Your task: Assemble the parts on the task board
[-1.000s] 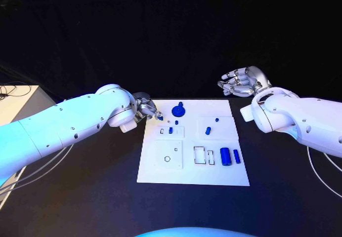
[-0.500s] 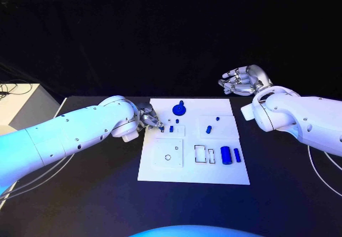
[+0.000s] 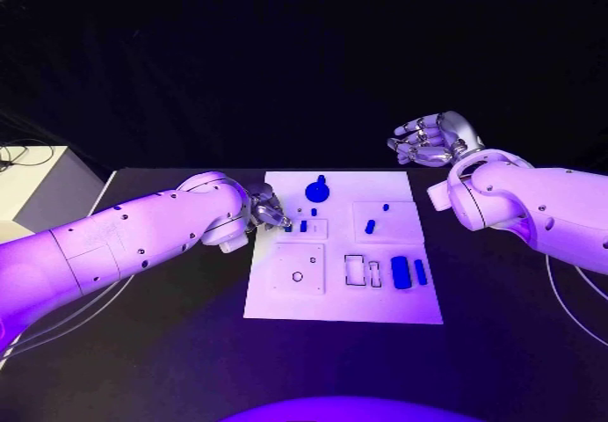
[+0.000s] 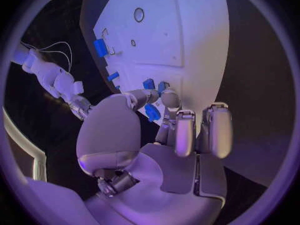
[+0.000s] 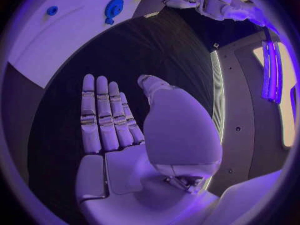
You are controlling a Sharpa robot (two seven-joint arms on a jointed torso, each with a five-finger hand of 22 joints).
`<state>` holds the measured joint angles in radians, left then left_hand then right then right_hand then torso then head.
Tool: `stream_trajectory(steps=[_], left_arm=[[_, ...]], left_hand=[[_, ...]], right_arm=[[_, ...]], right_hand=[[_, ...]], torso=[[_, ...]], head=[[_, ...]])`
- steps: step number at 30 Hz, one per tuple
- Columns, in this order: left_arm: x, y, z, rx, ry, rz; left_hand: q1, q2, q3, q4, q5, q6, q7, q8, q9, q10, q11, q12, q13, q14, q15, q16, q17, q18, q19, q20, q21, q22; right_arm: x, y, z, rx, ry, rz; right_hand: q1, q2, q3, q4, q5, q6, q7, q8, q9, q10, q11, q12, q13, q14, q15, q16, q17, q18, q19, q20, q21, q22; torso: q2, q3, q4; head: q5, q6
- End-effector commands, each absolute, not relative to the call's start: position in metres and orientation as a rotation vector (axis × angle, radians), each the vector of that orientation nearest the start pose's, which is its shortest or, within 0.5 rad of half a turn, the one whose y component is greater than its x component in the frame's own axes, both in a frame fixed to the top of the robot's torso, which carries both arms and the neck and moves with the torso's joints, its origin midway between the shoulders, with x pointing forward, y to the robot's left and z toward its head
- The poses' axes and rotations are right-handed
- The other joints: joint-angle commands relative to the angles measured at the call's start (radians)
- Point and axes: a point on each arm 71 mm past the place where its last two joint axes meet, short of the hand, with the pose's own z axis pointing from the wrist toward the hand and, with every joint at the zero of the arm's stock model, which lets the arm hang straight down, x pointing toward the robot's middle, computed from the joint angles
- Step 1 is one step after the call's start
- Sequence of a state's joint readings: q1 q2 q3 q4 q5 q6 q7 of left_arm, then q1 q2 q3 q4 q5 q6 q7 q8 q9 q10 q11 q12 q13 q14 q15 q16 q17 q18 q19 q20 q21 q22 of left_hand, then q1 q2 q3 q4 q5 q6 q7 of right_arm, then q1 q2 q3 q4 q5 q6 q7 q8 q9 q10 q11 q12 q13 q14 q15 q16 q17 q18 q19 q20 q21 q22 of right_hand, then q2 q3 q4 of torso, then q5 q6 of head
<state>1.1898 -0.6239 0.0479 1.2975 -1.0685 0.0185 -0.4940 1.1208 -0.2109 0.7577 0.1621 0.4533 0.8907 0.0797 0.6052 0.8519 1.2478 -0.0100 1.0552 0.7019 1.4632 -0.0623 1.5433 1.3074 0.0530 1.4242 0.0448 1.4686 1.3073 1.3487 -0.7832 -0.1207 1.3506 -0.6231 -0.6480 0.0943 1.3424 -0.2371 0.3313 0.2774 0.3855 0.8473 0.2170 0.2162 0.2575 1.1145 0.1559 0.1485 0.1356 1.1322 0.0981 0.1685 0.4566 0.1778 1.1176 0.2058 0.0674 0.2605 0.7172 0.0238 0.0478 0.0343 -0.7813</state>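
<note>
The white task board [image 3: 342, 303] lies mid-table with several blue parts on it: a round knob [image 3: 315, 190], a small peg [image 3: 370, 227] and a thick cylinder [image 3: 401, 272]. My left hand [image 3: 270, 211] is at the board's left edge, over the small slots there. It pinches a small blue part [image 4: 152, 111] between thumb and a finger, close above the board [image 4: 187, 35]. My right hand [image 3: 430, 141] is raised beyond the board's far right corner, holding nothing. Its fingers [image 5: 103, 120] are partly curled toward the thumb, with the knob [image 5: 113, 7] far ahead of them.
A pale stand [image 3: 28, 185] with cables is off the table's left side. Two outlined rectangular slots [image 3: 364, 272] lie beside the thick cylinder, and a ring-shaped hole [image 3: 297, 278] marks the board's near left tile. Black table surrounds the board.
My left hand has moved from beside the board's far left corner in over its left edge, and a little nearer. The right hand has stayed almost still.
</note>
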Motion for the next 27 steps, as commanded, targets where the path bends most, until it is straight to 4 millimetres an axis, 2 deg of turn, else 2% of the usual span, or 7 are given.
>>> stream_trajectory(steps=[1, 10, 17, 27], left_arm=[[0.5272, 0.1683, -0.2103, -0.293, 2.147, -0.486], [0.5270, 0.1702, -0.2100, -0.281, 2.152, -0.477], [0.5267, 0.1715, -0.2086, -0.279, 2.152, -0.477], [0.5264, 0.1715, -0.2083, -0.273, 2.156, -0.476]], left_hand=[[-0.001, 0.011, 0.181, -0.187, 0.004, 0.015, -0.011, 0.005, 0.001, 0.009, -0.001, 0.003, 0.001, 0.095, -0.007, 0.003, 0.219, -0.003, 0.006, -0.003, 0.006, 0.072], [-0.001, 0.011, 0.182, -0.187, 0.005, 0.016, -0.011, 0.005, 0.002, 0.009, -0.001, 0.003, 0.002, 0.095, -0.007, 0.003, 0.219, -0.003, 0.006, -0.003, 0.006, 0.072], [-0.001, 0.010, 0.182, -0.188, 0.006, 0.016, -0.011, 0.006, 0.002, 0.009, -0.001, 0.002, -0.001, 0.095, -0.007, 0.004, 0.220, -0.003, 0.006, -0.003, 0.006, 0.071], [-0.001, 0.010, 0.183, -0.189, 0.007, 0.016, -0.011, 0.006, 0.002, 0.009, -0.002, 0.002, 0.000, 0.095, -0.008, 0.004, 0.220, -0.003, 0.006, -0.003, 0.006, 0.072]], right_arm=[[0.5380, -0.2444, -0.1361, 0.619, 1.367, 0.882], [0.5380, -0.2448, -0.1363, 0.620, 1.369, 0.882], [0.5380, -0.2452, -0.1367, 0.620, 1.371, 0.881], [0.5379, -0.2453, -0.1375, 0.621, 1.374, 0.881]], right_hand=[[0.002, 0.002, -0.003, 0.000, 0.005, -0.006, 0.010, -0.003, -0.002, -0.006, 0.000, -0.004, -0.001, -0.002, 0.002, -0.003, -0.001, 0.005, -0.006, 0.000, -0.004, -0.002], [0.002, 0.002, -0.004, 0.000, 0.005, -0.006, 0.010, -0.003, -0.002, -0.006, 0.000, -0.004, -0.002, -0.002, 0.003, -0.003, -0.002, 0.005, -0.006, 0.000, -0.004, -0.003], [0.002, 0.002, -0.004, 0.000, 0.006, -0.006, 0.010, -0.003, -0.002, -0.006, 0.001, -0.004, -0.003, -0.002, 0.003, -0.004, -0.002, 0.005, -0.007, 0.000, -0.004, -0.004], [0.002, 0.002, -0.004, 0.000, 0.006, -0.006, 0.010, -0.003, -0.002, -0.006, 0.001, -0.004, -0.003, -0.002, 0.003, -0.004, -0.002, 0.005, -0.007, 0.000, -0.004, -0.004]], torso=[[-0.001, -0.0001, 0.0010], [-0.001, 0.0006, 0.0007], [-0.001, -0.0009, 0.0011], [-0.002, -0.0012, 0.0019]], head=[[-0.002, -0.004], [-0.003, -0.008], [-0.005, -0.009], [-0.006, -0.012]])
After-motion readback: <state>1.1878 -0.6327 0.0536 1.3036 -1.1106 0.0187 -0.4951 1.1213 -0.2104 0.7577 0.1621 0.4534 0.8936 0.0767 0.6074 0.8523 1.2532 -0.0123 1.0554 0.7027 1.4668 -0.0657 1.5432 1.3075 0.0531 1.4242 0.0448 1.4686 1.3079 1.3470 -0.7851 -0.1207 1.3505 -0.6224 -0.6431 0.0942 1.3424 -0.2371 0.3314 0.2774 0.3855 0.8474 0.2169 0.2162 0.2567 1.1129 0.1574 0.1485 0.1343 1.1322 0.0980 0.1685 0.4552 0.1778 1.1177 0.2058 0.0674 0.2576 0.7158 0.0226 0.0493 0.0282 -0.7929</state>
